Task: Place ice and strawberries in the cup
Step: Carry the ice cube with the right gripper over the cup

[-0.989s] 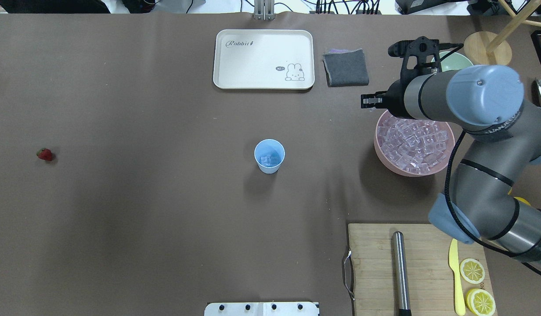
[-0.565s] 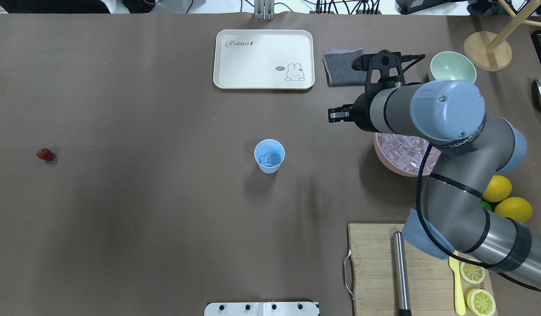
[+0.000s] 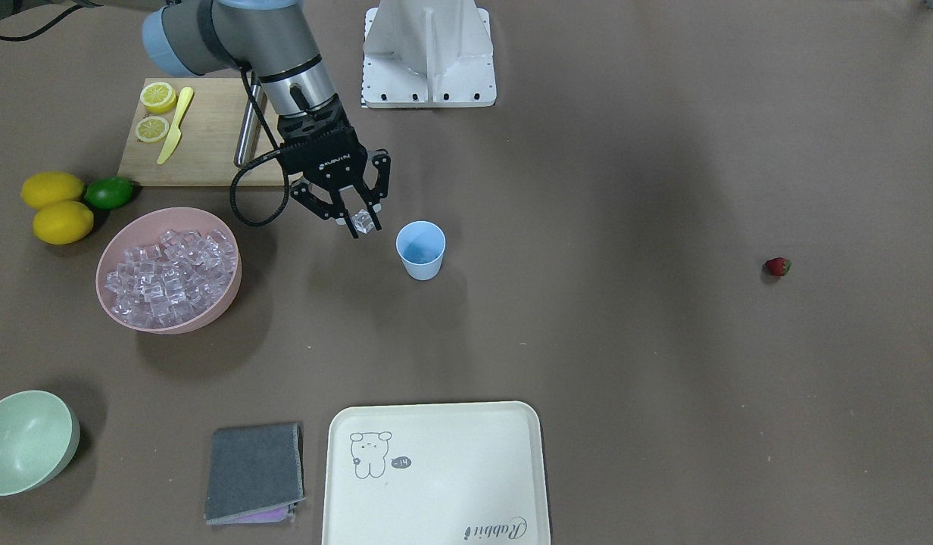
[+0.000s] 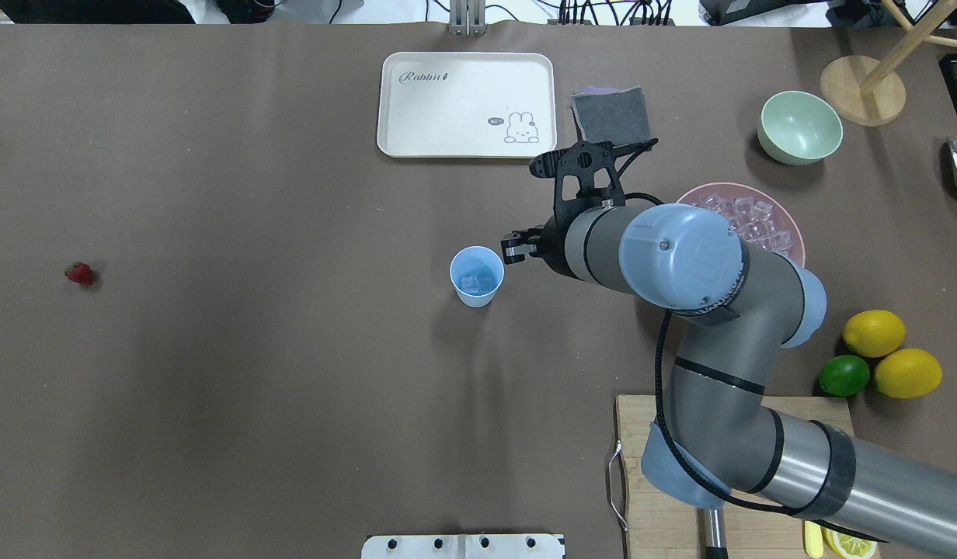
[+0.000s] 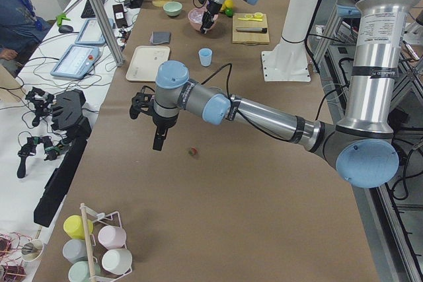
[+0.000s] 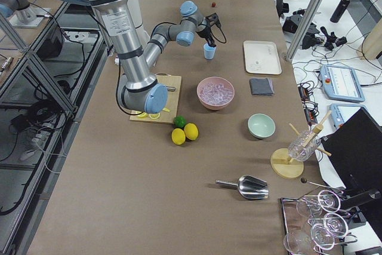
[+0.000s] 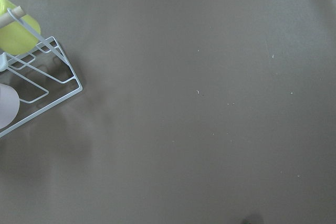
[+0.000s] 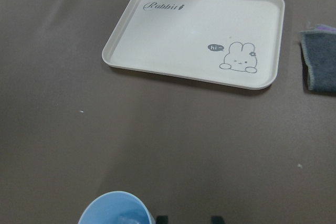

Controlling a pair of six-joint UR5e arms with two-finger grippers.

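Exterior front-facing view is showing the right gripper [image 3: 360, 223] pinching one ice cube [image 3: 366, 220] just beside the cup [image 3: 421, 251], which is standing mid-bench [image 3: 588, 341]. The strawberry [image 3: 777, 266] is lying well apart. Left gripper [image 5: 157, 142] is hanging near it; open or closed, I cannot tell
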